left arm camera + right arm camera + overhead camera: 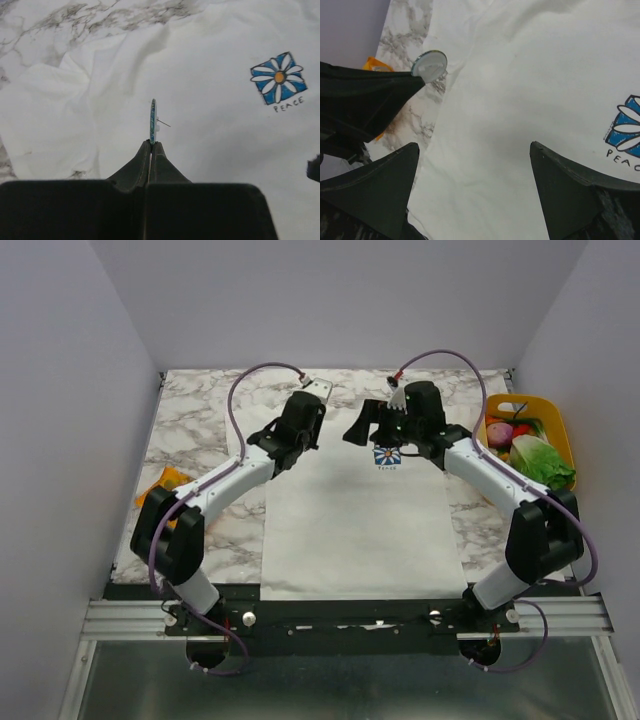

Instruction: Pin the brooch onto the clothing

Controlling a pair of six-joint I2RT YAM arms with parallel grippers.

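Fingers point(137, 167) of the left gripper point(151, 145) are pressed tight together on the lower rim of the brooch point(153, 120), with no gap showing between them. From the left wrist the brooch stands upright and edge-on at the fingertips, its rim blue-green, and a thin pin point(163, 123) sticks out of it toward the print point(279, 78). From the right wrist its pale round face shows instead, well left of the print, over the left border of the shirt point(520, 75) where the marble table point(400, 30) begins. It is held clear of the cloth.

Spread wide, the right gripper point(474, 150) has its fingers point(385, 185) far apart with nothing between them but bare shirt. It hangs just left of the print, whose blue corner and the letters "PEA" show at the right edge of that view.

Seen from above, the shirt lies flat on the table with the print on its chest, and both grippers sit near the print.

Well right of the print, a yellow basket point(562, 430) holds a lettuce point(540, 462), a pink thing point(499, 433) and something red. Well left of the print, off the shirt, lies an orange thing point(170, 480).
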